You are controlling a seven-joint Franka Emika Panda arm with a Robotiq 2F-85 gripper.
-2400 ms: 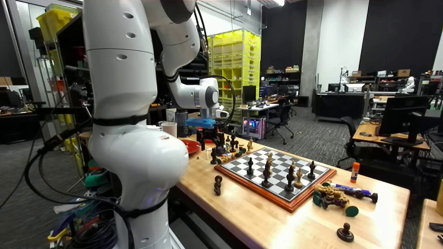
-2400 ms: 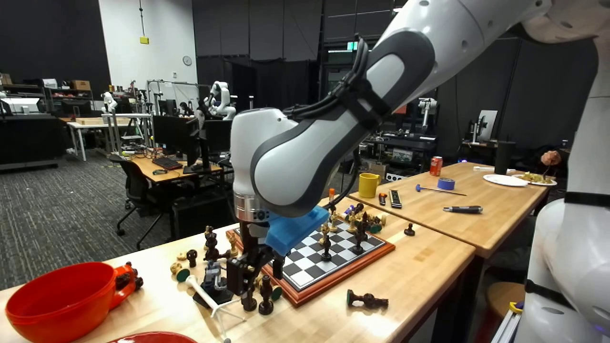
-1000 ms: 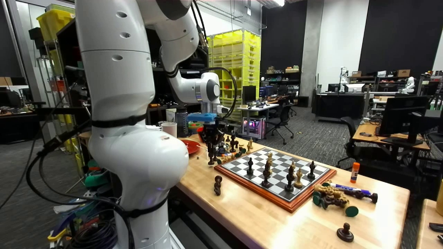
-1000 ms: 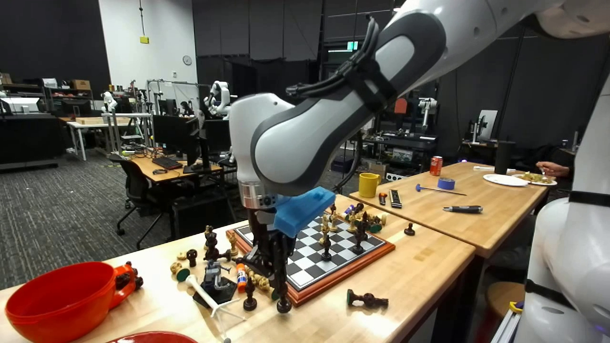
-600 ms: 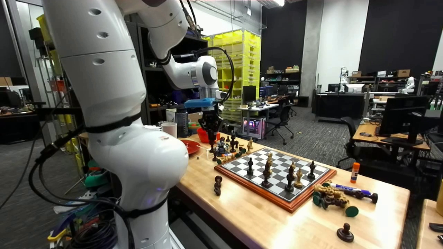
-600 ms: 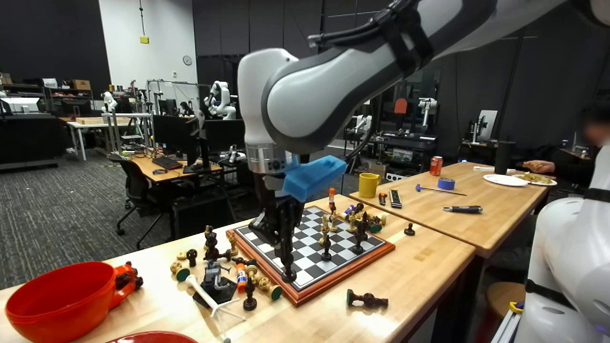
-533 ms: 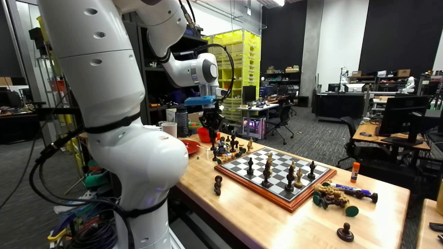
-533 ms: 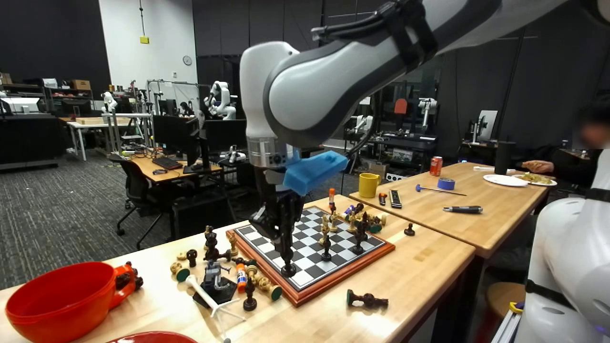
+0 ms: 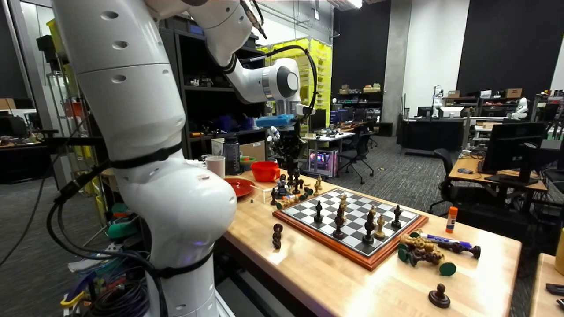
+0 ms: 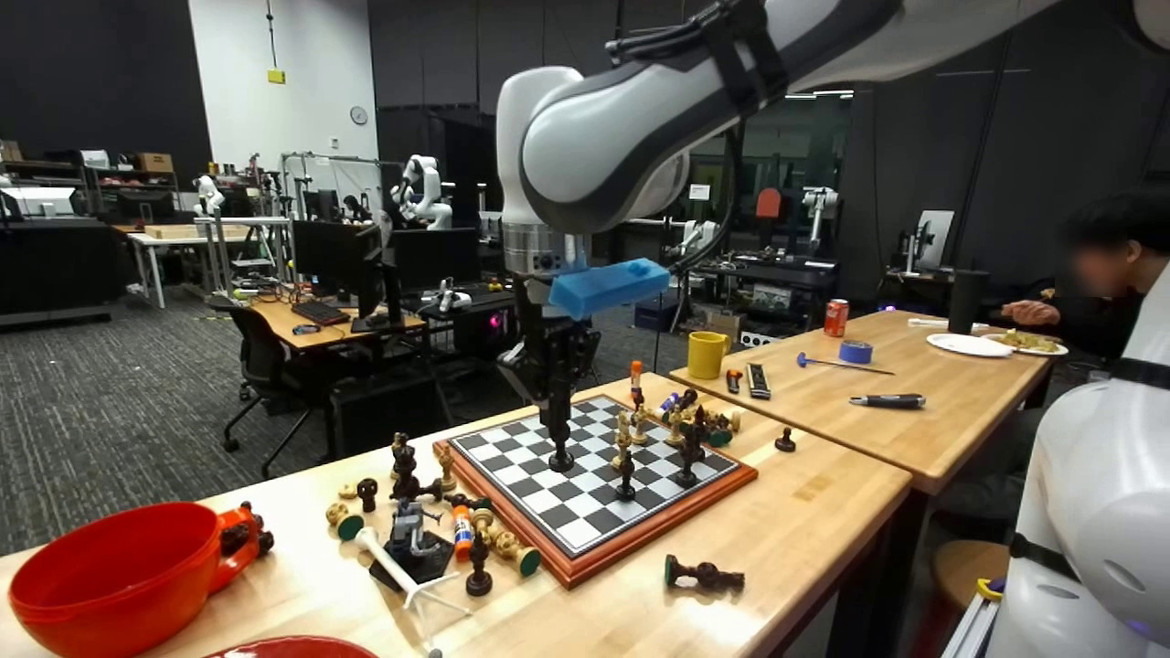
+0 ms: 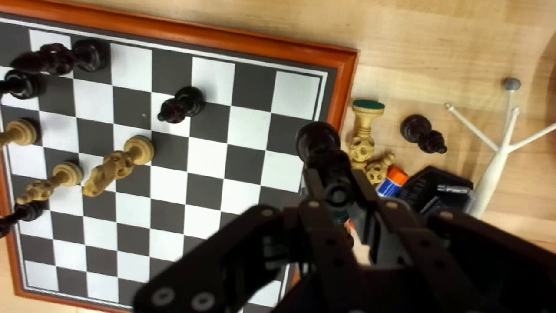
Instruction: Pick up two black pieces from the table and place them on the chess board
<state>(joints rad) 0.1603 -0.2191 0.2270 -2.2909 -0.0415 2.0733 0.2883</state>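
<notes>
My gripper (image 11: pixel 337 184) is shut on an upright black piece (image 11: pixel 318 139), gripped by its upper part with its base hanging free. In an exterior view the held piece (image 10: pixel 561 460) shows in front of the chess board (image 10: pixel 576 530); in the wrist view it overlaps the board's edge. Other black pieces stand on the board, one of them by itself (image 11: pixel 184 104). On the table (image 9: pixel 326 281) one black piece (image 10: pixel 704 576) lies on its side, another black piece (image 10: pixel 479 567) stands near the board's corner, and a black pawn (image 9: pixel 439 296) stands apart.
Pale pieces (image 11: pixel 115 167) share the board. Beside it lie a glue stick (image 10: pixel 463 532), a white branching stand (image 11: pixel 499 161), a black-based item (image 10: pixel 416 539) and tan pieces (image 10: pixel 512 548). A red bowl (image 10: pixel 119 576) and red plate (image 9: pixel 240 187) sit at the table's end.
My gripper, open around a standing black piece 2.4 s ago, has shut on it and lifted it off the table. It has since risen and shifted sideways with the piece.
</notes>
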